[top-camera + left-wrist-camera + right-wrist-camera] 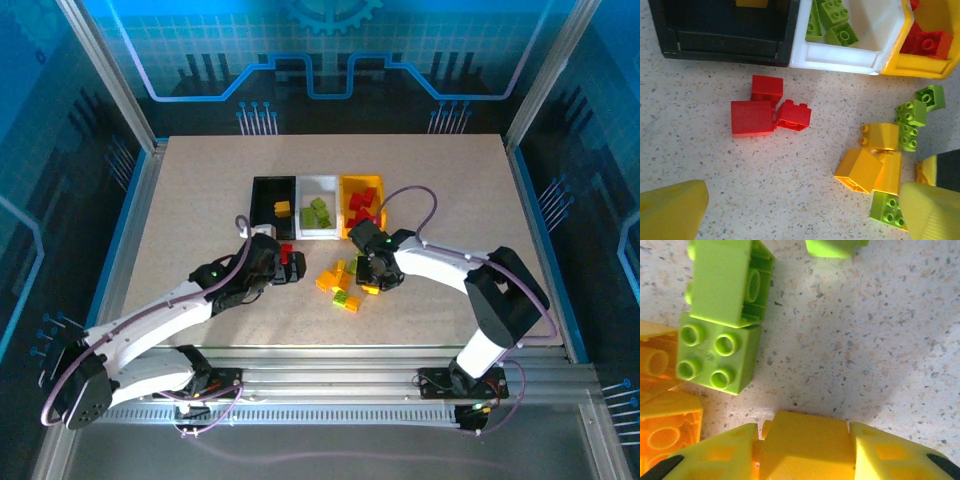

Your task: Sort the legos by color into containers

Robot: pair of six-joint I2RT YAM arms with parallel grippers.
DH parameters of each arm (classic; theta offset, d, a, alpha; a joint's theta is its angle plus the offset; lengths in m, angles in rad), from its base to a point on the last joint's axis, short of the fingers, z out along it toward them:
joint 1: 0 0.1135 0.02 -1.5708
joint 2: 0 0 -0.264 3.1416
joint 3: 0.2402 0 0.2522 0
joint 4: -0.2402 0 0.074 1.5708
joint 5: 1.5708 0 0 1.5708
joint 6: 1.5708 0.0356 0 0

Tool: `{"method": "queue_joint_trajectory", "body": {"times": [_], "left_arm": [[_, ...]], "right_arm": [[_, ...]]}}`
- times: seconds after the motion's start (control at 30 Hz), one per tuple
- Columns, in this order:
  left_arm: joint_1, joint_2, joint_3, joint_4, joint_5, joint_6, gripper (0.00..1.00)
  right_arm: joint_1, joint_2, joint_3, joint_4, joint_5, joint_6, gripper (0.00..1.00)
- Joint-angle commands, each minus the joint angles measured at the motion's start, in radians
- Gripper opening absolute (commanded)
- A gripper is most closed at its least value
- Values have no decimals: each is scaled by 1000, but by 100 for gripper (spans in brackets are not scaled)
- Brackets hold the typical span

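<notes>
Now, right pincer (805,442) clasping yellow brick (802,430)

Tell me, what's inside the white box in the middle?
The white bin holds lime green bricks, a few piled together, and no other colour can be seen. Anything beneath that pile is covered by it.

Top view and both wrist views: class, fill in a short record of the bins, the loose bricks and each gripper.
black bin: one orange brick inside
white bin: green bricks inside
yellow bin: red bricks inside
loose red bricks: three, touching, in front of the black bin
loose pile: yellow and green bricks mixed
left gripper: open, over the loose red bricks
right gripper: shut on a yellow brick
</notes>
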Motion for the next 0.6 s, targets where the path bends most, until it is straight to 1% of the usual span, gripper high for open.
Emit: {"method": "queue_joint_trajectory", "body": {"times": [0.0, 0.1, 0.2, 0.33, 0.57], "left_arm": [[19, -41, -23, -56, -56, -3, 99], [32, -80, -46, -87, -84, -14, 99], [44, -130, -80, -107, -99, -30, 99], [54, -175, -102, -140, -109, -39, 99], [58, -215, -117, -217, -102, -46, 99]], "right_arm": [[2, -100, 12, -28, 21, -42, 38], [11, -151, 63, -28, -19, -103, 38], [39, -101, 190, -45, -55, -155, 38], [87, 46, 391, -28, -74, -178, 38], [116, 380, 818, -38, -111, -193, 38]]}}
